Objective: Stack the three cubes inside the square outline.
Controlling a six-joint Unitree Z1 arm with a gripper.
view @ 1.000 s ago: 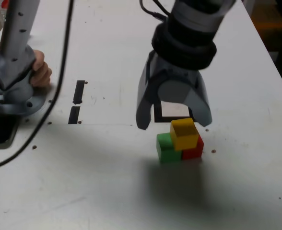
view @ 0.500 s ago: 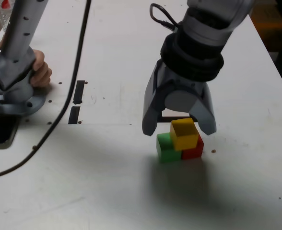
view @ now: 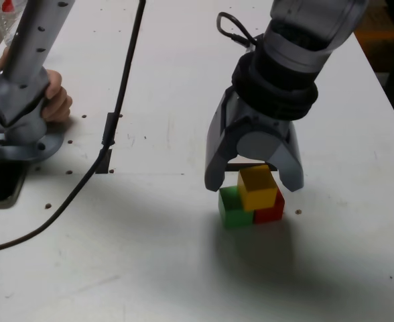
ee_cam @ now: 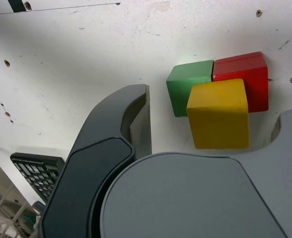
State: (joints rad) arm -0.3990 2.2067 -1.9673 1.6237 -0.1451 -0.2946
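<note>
While the grey two-fingered gripper [view: 254, 180] hangs spread wide and empty above them, the small yellow cube [view: 257, 187] rests atop the touching green cube [view: 232, 208] and red cube [view: 272, 210], beside the mostly hidden black square outline [view: 240, 166].

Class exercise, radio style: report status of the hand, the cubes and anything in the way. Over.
Hand open, straddling yellow cube, not gripping. Yellow sits atop green cube and red cube, side by side. Square outline mostly hidden behind hand. Path clear.
</note>
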